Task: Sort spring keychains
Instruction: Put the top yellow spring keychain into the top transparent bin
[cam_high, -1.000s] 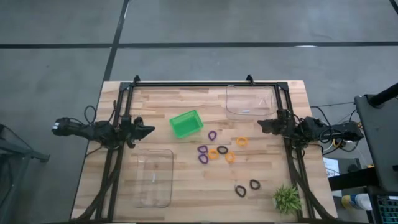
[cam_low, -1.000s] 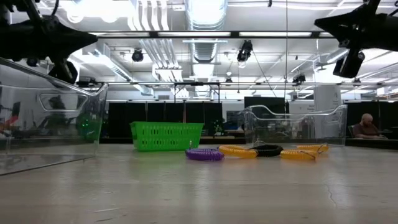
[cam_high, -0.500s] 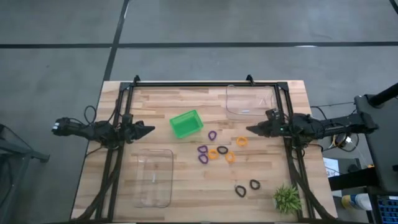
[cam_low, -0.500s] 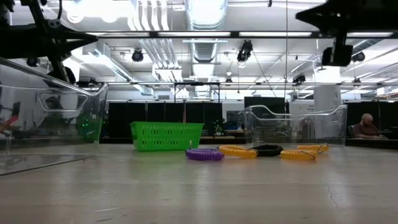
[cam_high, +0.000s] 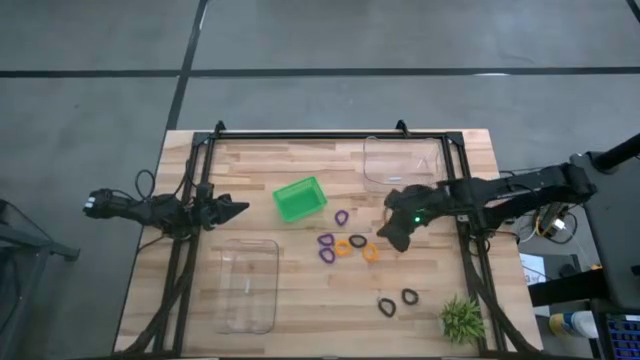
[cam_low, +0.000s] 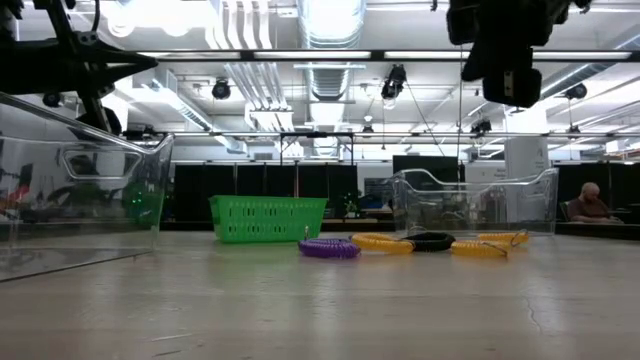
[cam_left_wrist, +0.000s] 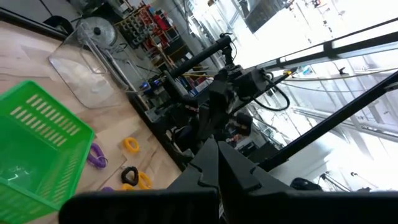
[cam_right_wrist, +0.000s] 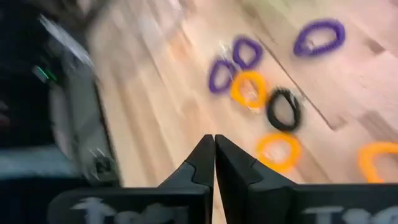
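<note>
Spring keychains lie loose in mid-table: purple loops (cam_high: 341, 217) (cam_high: 326, 240), orange loops (cam_high: 343, 247) (cam_high: 371, 252), a black loop (cam_high: 358, 241), and two more black loops (cam_high: 387, 306) (cam_high: 409, 296) nearer the front edge. In the right wrist view they show as purple (cam_right_wrist: 319, 37), orange (cam_right_wrist: 278, 150) and black (cam_right_wrist: 284, 109) rings. My right gripper (cam_high: 392, 238) (cam_right_wrist: 214, 146) hovers shut above the table, just right of the cluster, and covers one spot there. My left gripper (cam_high: 240, 208) (cam_left_wrist: 216, 149) waits shut, in the air left of the green bin (cam_high: 300, 198).
A clear bin (cam_high: 402, 160) stands at the far right and another clear bin (cam_high: 248, 285) at the near left. A small spiky green plant (cam_high: 461, 320) sits at the near right corner. Black frame rails (cam_high: 470, 260) run along both sides of the table.
My right arm has swung from the table's right edge toward the middle, reaching out over the keychain cluster and tipping its fingers downward; they have stayed shut. The keychains have not moved.
</note>
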